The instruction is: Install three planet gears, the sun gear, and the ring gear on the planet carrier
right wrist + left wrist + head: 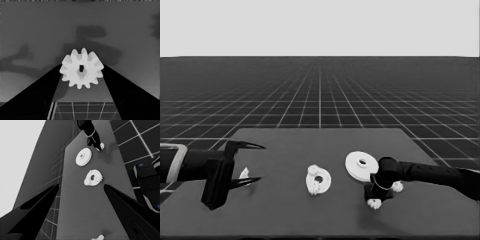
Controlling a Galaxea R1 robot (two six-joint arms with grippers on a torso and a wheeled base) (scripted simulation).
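The right hand [81,75] pinches a small, stiff, probably light gear [81,68] by its toothed rim, while the left hand [250,162], spread, waits at the bench's left.

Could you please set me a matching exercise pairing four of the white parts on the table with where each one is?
Parts:
1. larger round part
2. smaller round part
3. thin white piece
4. toothed gear

Places:
A. between the fingers of the right gripper
B. by the waiting left gripper, at the table's left end
C. mid-table, with gears on it
D. next to the right arm, nothing on top

Pairs: 1-D, 2-C, 3-B, 4-A
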